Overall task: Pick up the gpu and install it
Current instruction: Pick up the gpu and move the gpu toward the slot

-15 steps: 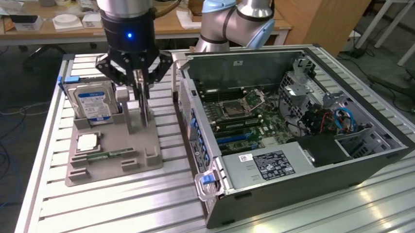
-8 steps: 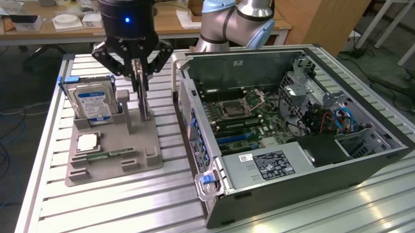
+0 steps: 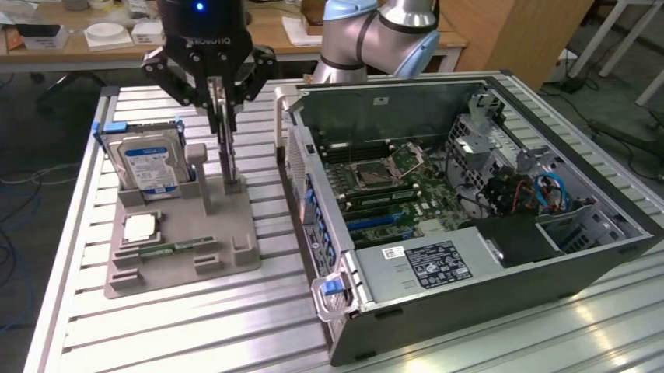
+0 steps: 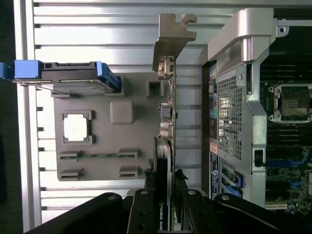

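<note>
Our claw point(image 3: 221, 116) is clamped on the top edge of the gpu point(image 3: 230, 167).
Across the grey holder point(image 3: 176, 264) we see the hard drive point(image 3: 151, 163) at its left end in the exterior view, the gpu upright above its right side, and the open computer case point(image 3: 467, 202) to the right of it.

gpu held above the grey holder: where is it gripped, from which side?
Top long edge, from straight above, squeezing its two flat faces. The gpu hangs on edge above the grey holder, thin and upright, metal bracket at one end, hard drive standing beside it. The gripper is clamped there.
</note>
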You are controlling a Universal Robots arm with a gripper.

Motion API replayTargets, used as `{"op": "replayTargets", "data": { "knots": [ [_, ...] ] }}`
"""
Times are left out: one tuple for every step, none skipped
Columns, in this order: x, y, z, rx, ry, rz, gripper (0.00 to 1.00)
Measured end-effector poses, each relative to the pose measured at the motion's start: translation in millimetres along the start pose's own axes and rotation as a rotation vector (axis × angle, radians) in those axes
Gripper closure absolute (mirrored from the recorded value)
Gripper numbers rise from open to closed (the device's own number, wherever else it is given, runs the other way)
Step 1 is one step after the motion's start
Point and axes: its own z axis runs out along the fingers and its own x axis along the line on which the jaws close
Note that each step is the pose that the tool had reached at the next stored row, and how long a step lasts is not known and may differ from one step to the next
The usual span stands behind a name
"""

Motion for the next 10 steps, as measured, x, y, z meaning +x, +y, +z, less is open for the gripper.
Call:
{"op": "replayTargets", "data": {
  "knots": [
    [-0.1, 0.1, -3.0, 0.0, -0.0001, 0.0, 0.74],
    [-0.1, 0.2, -6.0, 0.0, -0.0001, 0.0, 0.74],
    [-0.2, 0.3, -9.2, -0.0001, -0.0001, 0.0, 0.74],
    [-0.3, 0.4, -12.6, 0.0001, -0.0001, 0.0, 0.74],
    [-0.4, 0.5, -16.1, -0.0001, 0.0, 0.0, 0.74],
    [-0.4, 0.7, -19.9, 0.0, 0.0, 0.0, 0.74],
    [-0.5, 0.8, -23.4, 0.0, -0.0001, 0.0, 0.74],
    [-0.6, 0.9, -27.2, 0.0, -0.0001, 0.0, 0.74],
    [-0.7, 1.0, -30.6, 0.0001, 0.0, 0.0, 0.74],
    [-0.7, 1.1, -32.7, 0.0, -0.0001, 0.0, 0.74]
  ]
}}
